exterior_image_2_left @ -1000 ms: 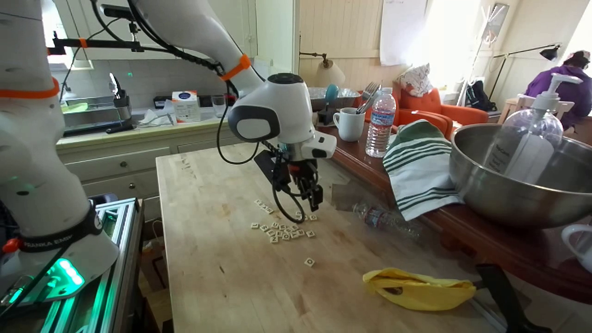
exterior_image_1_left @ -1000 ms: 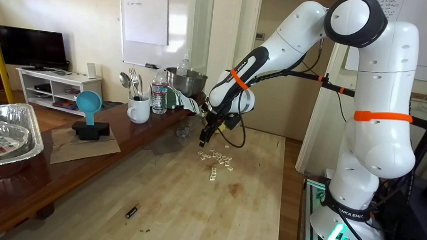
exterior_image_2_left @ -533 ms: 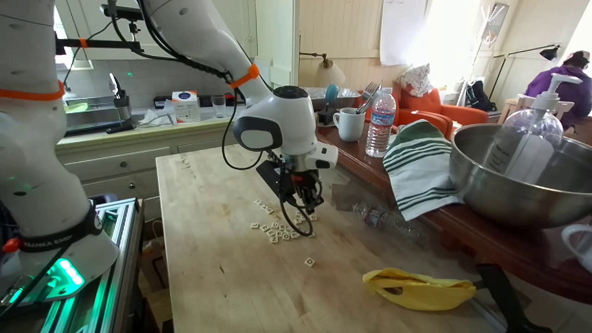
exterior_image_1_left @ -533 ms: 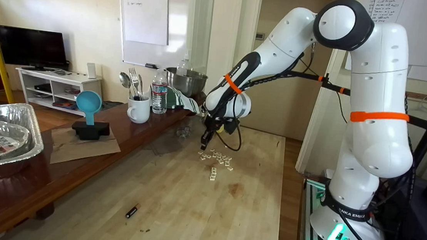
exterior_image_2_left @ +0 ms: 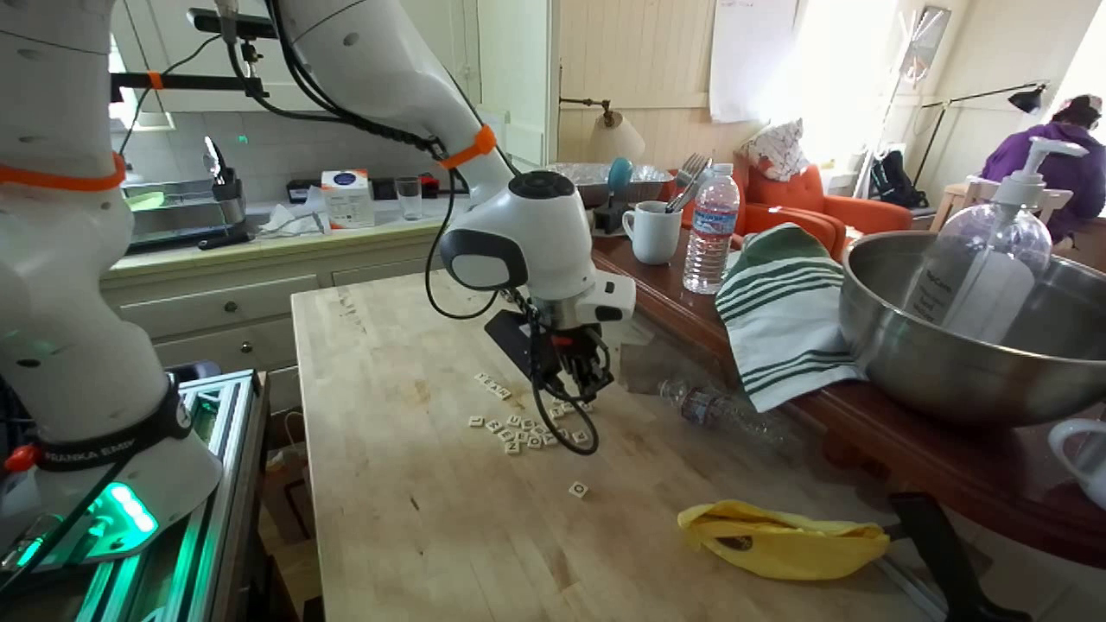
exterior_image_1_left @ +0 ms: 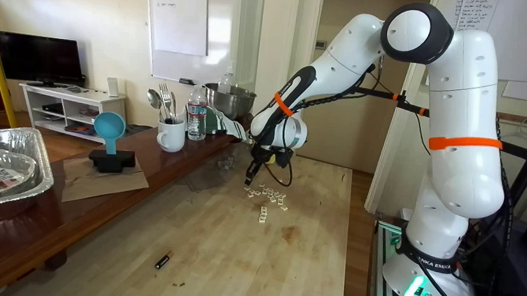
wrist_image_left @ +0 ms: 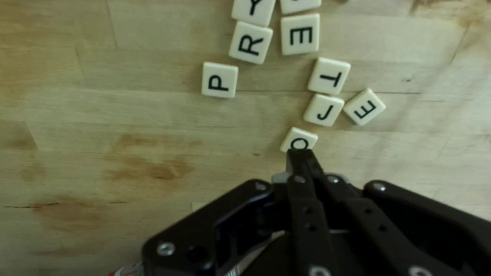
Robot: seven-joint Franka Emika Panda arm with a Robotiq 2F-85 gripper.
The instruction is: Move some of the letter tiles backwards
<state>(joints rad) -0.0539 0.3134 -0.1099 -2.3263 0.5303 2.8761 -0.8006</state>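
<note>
pale wooden table (exterior_image_2_left: 432, 536); your gripper (wrist_image_left: 305, 155) low over it, fingers together, nothing seen between; letter tiles (wrist_image_left: 324, 71) scattered on it, beyond tips in wrist view; nearest o tile (wrist_image_left: 298, 138) partly hidden by fingers, touch unclear

A TV (exterior_image_1_left: 40, 58) stands on a white unit (exterior_image_1_left: 98, 99) by a cream wall (exterior_image_1_left: 109, 5); bright light (exterior_image_2_left: 829, 73) shows behind an orange armchair (exterior_image_2_left: 793, 218).

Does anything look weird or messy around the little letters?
Yes, a few things. A clear bottle lies on its side, though bottles usually stand up. A battery lies loose on the wooden tabletop, not inside anything. One letter tile sits alone, away from the rest. Brown stains show too, maybe from old spills.
</note>
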